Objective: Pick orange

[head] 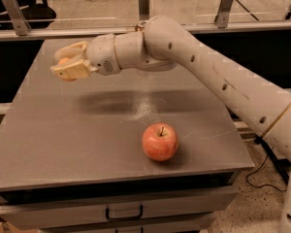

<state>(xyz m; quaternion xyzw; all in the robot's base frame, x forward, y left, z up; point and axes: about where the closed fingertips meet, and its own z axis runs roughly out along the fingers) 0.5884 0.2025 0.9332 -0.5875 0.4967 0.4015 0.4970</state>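
The gripper (68, 63) is clenched around the orange (62, 60), and only a sliver of peel shows between the cream fingers (73, 72). It hangs above the far left part of the grey table (63, 140). Nearer and to the right, a red apple (160, 142) sits upright on the tabletop, well apart from it.

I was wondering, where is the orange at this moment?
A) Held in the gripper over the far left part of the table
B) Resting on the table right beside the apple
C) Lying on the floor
A: part of the orange shows inside the gripper, which is closed on it over the far left of the table; the apple sits alone near the front edge.
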